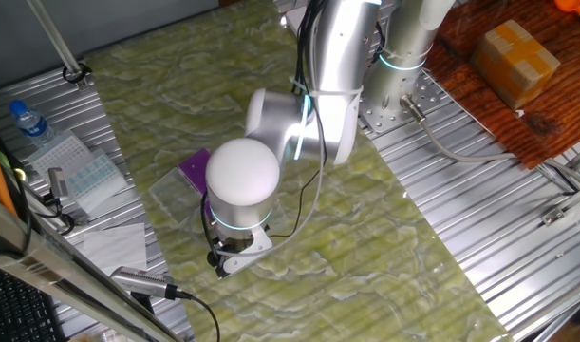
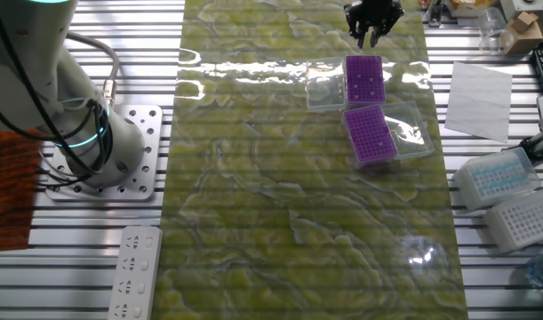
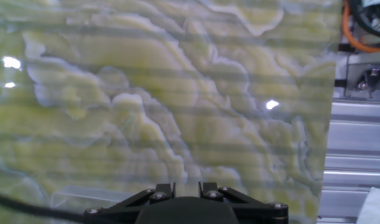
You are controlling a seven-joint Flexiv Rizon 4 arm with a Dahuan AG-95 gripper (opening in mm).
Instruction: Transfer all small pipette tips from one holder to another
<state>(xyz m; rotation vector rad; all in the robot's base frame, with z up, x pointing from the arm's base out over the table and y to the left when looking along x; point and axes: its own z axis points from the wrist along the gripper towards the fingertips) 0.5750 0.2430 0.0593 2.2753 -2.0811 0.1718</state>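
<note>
Two purple holders stand on the green marbled mat, each in a clear plastic box: the far holder (image 2: 364,78) and the near holder (image 2: 371,133). The small pipette tips (image 2: 367,75) show only as faint pale dots on the far holder. My gripper (image 2: 371,36) hangs just beyond the far holder, over bare mat, open with nothing between its fingers. In one fixed view the arm hides most of this, leaving a corner of a purple holder (image 1: 195,169) and the gripper (image 1: 228,258) below it. The hand view shows my gripper (image 3: 188,185) over mat only, with no holder in sight.
White tip boxes (image 2: 498,173) (image 2: 524,218) and a paper sheet (image 2: 480,89) lie on the slatted table to the right. The robot base (image 2: 120,142) and a power strip (image 2: 136,271) are on the left. A water bottle (image 1: 28,122) and a cardboard box (image 1: 517,57) sit off the mat.
</note>
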